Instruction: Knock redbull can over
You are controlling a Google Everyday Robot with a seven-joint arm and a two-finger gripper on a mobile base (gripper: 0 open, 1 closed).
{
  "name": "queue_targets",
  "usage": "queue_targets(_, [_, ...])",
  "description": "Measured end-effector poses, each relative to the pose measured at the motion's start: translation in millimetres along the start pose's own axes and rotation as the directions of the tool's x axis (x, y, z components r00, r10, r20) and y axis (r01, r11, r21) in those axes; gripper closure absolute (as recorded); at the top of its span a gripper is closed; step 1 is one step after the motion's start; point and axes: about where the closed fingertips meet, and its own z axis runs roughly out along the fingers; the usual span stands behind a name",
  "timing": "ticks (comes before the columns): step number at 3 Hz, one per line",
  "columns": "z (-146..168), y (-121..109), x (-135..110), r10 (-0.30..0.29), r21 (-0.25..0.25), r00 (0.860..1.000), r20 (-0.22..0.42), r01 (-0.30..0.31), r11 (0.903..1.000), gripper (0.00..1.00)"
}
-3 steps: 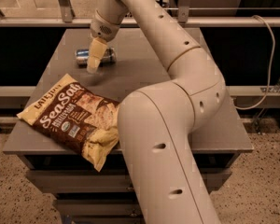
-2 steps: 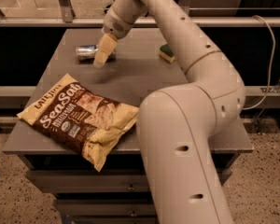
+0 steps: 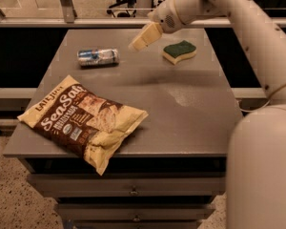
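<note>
The arm (image 3: 238,13) slants down over the table (image 3: 190,113), pincer (image 3: 142,38) (open, empty) hanging near the redbull can (image 3: 98,57), which lies flat.

Only readable stuff is on the chip bag (image 3: 86,120): "LATE JULY" along its upper edge; big white "Sea Salt" below it; the smaller print is too tiny; the claw (image 3: 139,41) hangs over the bench (image 3: 181,109), far end.

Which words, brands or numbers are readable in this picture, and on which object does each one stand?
"LATE JULY": along the top edge of the chip bag.
"Sea Salt": large letters on the same bag; its smaller print is too blurred.
Redbull can, lying on its side: markings unreadable.
Gripper, raised between can and sponge: no text.
</note>
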Motion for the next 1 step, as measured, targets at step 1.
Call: queue_targets(1, [-24.7,-6.9,33.9,0.071,0.071,0.996,0.048,-0.074,0.9947,0.00])
